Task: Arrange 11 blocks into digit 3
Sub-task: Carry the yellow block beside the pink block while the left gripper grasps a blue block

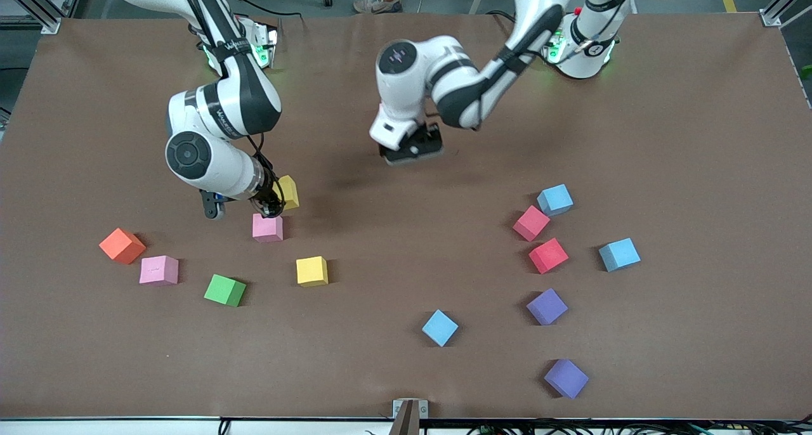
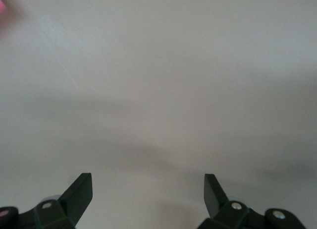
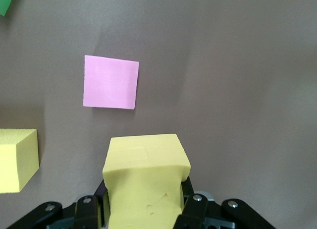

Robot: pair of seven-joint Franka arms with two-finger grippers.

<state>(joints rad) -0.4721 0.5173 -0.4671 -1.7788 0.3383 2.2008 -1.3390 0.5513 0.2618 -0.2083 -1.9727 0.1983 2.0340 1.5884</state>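
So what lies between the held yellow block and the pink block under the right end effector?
Nothing: in the right wrist view, only bare table separates the yellow block, clamped in the right end effector, from the pink block.

Foam blocks [image 1: 548, 255] scattered loose on the table, one yellow block [image 3: 146, 182] clamped aloft, no digit formed

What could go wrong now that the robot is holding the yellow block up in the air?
1. The right pincer squeezes the soft yellow block so hard that it looks dented. It might spring sideways when let go.
2. That block hangs right beside the pink block, so lowering it could bump the pink one out of place.
3. The left pincer is open over bare table near the middle. If both arms head there, they may collide.
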